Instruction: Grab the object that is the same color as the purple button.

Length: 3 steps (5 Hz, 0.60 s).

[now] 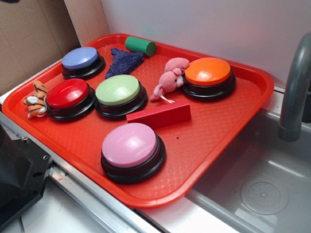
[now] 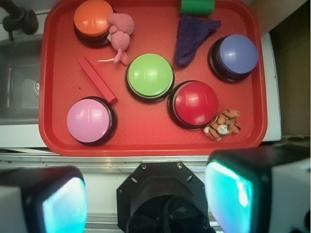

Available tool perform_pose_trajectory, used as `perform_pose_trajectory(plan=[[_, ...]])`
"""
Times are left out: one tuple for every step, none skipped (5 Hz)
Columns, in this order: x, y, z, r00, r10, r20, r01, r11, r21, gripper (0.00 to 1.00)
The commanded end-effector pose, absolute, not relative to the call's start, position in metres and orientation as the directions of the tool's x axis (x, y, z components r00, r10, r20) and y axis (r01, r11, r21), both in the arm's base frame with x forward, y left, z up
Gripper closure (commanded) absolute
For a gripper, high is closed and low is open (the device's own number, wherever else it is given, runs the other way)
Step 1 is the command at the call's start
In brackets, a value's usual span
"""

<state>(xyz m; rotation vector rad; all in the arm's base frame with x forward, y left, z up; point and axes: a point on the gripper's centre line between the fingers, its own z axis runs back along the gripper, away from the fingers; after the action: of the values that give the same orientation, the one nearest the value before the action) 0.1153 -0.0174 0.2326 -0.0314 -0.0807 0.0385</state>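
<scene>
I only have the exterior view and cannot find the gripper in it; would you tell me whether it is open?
Observer: The gripper is open, with nothing between its fingers.
Operator: Is it over the purple cloth?
Observer: No. In the wrist view it sits off the tray, on the pink button side; the purple cloth lies at the far end.
Operator: Is the cloth clear of the purple button?
Observer: From above, one corner nears the purple button; I cannot tell whether they touch.

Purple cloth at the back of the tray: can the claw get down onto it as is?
Probably yes. The purple cloth lies flat and uncovered, and the claw is open well above the tray. It's tight, though: the green cylinder touches its far edge and the purple button sits close beside it.
</scene>
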Motion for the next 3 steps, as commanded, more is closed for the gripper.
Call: perform_pose_trajectory(plan=[[0.170,-0.008,0.215,0.933,0.320,0.162,-0.310,0.947,-0.086,0.00],[0.199,0.000,0.196,0.875,0.455,0.163,-0.444,0.890,-0.101,0.00],[0.221,0.012,0.176,0.798,0.573,0.189,-0.567,0.819,-0.088,0.00]])
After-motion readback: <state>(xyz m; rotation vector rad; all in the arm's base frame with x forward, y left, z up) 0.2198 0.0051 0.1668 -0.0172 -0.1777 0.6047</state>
